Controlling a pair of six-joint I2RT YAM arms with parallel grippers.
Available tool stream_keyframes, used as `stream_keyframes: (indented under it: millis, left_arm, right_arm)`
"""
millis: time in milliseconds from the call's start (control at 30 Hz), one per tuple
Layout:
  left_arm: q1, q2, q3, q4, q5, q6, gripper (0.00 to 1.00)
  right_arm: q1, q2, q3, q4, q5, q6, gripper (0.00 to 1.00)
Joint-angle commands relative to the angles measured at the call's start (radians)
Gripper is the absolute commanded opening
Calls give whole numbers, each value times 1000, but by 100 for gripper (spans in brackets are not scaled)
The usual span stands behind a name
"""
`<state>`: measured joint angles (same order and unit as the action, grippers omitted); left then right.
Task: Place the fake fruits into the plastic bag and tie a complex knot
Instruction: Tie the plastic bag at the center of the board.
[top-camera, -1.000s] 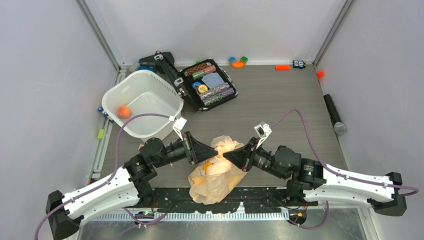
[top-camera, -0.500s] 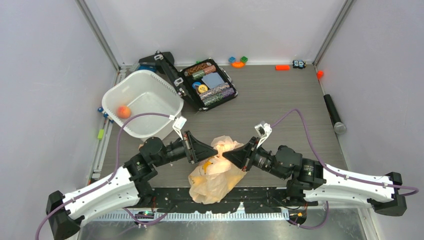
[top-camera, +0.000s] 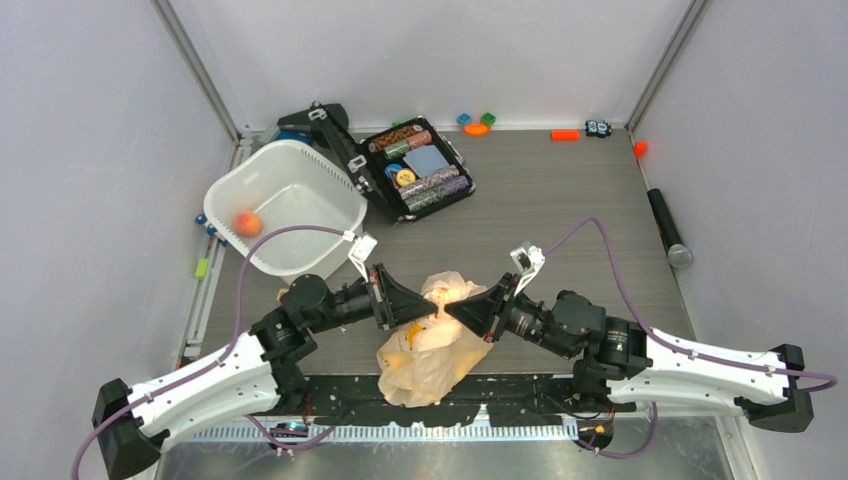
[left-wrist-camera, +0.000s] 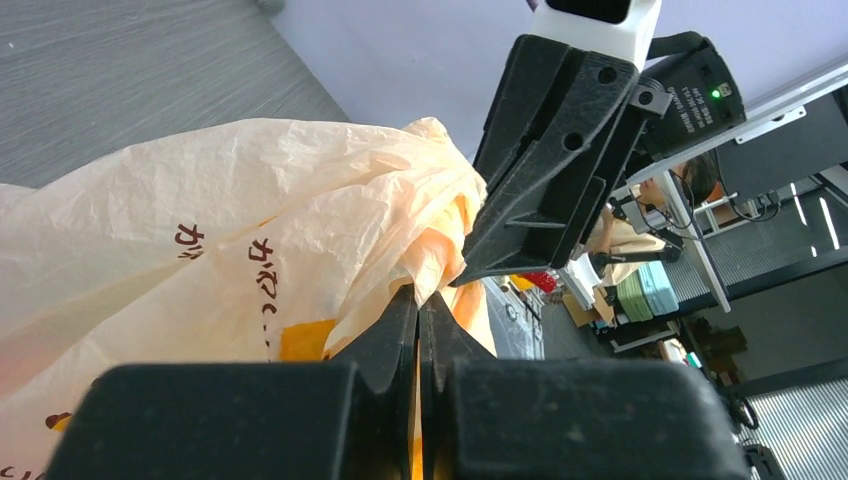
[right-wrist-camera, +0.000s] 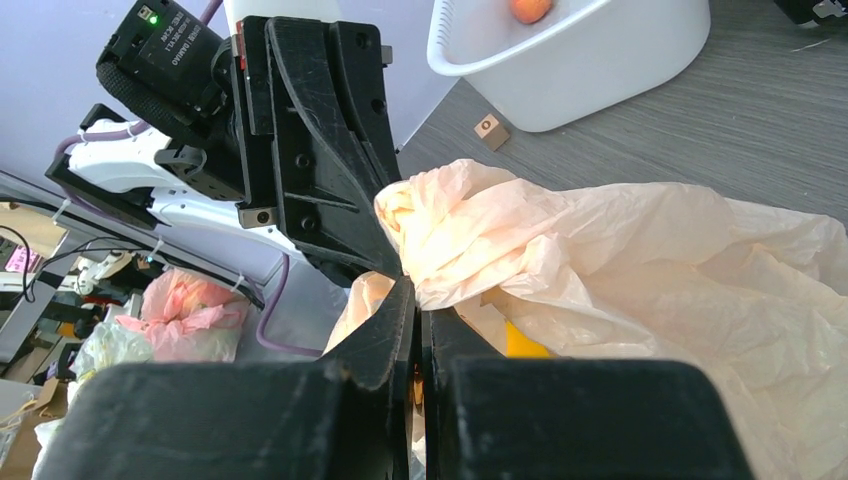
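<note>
A: Looking at the left gripper (left-wrist-camera: 418, 300) first, how do its fingers stand?

B: Pressed flat together with no gap, and a fold of the plastic bag (left-wrist-camera: 250, 230) is nipped at their very tips.

A: And the right gripper (right-wrist-camera: 412, 292)?

B: The same. Its fingers are closed tight on a bunched bit of the bag's upper edge. The two grippers point at each other, tips close together, both at the top of the bag.

A: Where does the bag itself sit?

B: On the table (top-camera: 560, 220), between the two arms near the front edge. It lies slumped and crinkled below the pinched part. Yellow-orange patches show through the film, but I cannot tell print from fruit there.

A: Any fruit outside it?

B: One small orange fruit (top-camera: 246, 223) lies in the white tub (top-camera: 328, 175). The tub stands well apart at the back left, beyond the left arm.

A: What else is around?

B: An open chip case (top-camera: 418, 168) just beside the tub, a few toy blocks (top-camera: 476, 123) along the far wall, and a black cylinder (top-camera: 668, 228) at the right edge.
</note>
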<state>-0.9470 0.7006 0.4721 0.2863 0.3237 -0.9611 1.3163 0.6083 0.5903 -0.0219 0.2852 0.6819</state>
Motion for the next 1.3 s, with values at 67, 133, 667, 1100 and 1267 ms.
stream_keyframes:
  millis: [67, 133, 667, 1100, 1267]
  left_arm:
    - [5, -68, -18, 85, -55, 33, 0]
    - [5, -74, -14, 59, -68, 42, 0]
    - [5, -49, -6, 32, -40, 24, 0]
    - [5, -59, 2, 6, -40, 22, 0]
    - [5, -60, 5, 2, -42, 22, 0]
  right_arm:
    - [4, -23, 1, 33, -1, -17, 10]
    - [4, -30, 10, 12, -6, -18, 28]
    - [48, -239, -155, -17, -169, -17, 53]
    - [356, -176, -258, 238, 326, -146, 46]
    - [373, -119, -263, 320, 407, -187, 46]
